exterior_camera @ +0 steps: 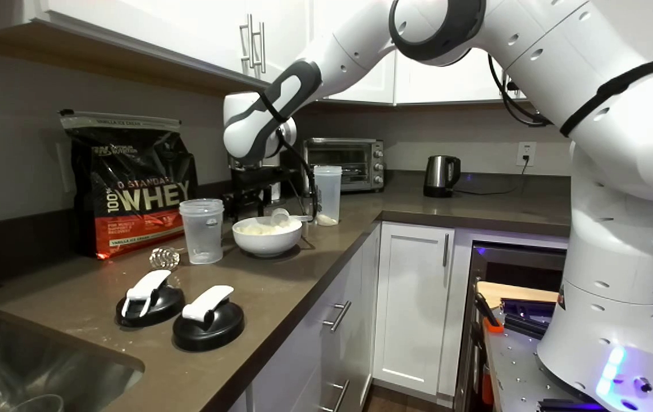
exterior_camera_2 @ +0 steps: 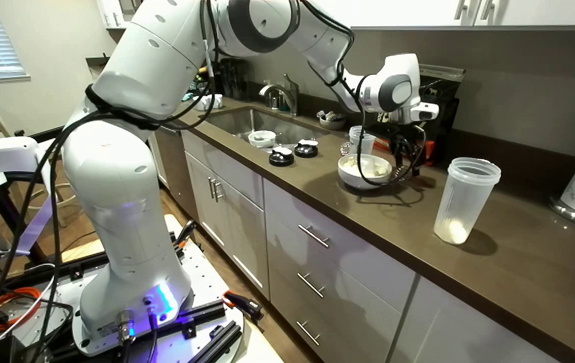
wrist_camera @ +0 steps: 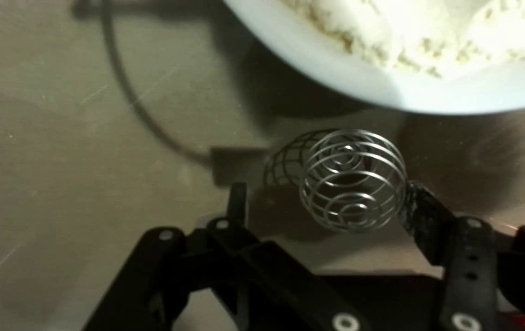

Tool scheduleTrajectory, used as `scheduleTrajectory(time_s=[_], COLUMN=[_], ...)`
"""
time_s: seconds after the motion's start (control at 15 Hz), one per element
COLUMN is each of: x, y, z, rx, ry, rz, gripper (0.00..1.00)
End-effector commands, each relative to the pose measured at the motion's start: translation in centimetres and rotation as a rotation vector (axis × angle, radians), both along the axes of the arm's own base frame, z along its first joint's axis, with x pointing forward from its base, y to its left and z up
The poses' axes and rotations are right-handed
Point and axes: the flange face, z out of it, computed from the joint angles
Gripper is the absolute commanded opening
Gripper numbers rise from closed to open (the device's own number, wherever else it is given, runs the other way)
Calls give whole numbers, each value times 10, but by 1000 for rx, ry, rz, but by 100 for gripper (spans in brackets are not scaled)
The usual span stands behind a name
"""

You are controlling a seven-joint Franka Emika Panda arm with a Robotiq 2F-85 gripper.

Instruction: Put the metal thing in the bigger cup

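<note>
The metal thing, a silver wire whisk ball [wrist_camera: 353, 181], is between my fingers in the wrist view. My gripper [wrist_camera: 325, 197] is open; the right finger touches or nearly touches the ball, and a gap separates the left finger from it. In the first exterior view the gripper [exterior_camera: 250, 205] [exterior_camera_2: 408, 157] is low behind the white bowl, and in the second just to the right of it. The bigger cup, a tall clear tumbler [exterior_camera: 328, 191] [exterior_camera_2: 466, 201], stands upright on the counter with pale powder at its bottom. A second wire ball [exterior_camera: 165, 258] [exterior_camera_2: 345, 148] lies beside the shorter frosted cup [exterior_camera: 201, 232] [exterior_camera_2: 363, 140].
The white bowl [exterior_camera: 267, 245] [exterior_camera_2: 360, 179] of powder, with a scoop [exterior_camera: 280, 216], is close to the gripper. A whey bag [exterior_camera: 131, 183] stands by the wall. Two black lids [exterior_camera: 151, 306] [exterior_camera: 209, 326] lie near the sink [exterior_camera: 74, 366]. A toaster oven [exterior_camera: 343, 163] stands farther back.
</note>
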Motion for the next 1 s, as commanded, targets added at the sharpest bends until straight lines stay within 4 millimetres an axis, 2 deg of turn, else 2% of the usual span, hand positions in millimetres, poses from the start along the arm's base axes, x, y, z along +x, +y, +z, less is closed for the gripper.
scheduleTrajectory(time_s=[0.0,0.2,0.47,0.93], x=[4,4,5,6], y=[-5,-8,-10,-14], z=[2,3,6,8], rx=[36,43,47,50], ry=[13,18,16,14], rz=[-20,-31,-36,-40], gripper=[83,80,63,68])
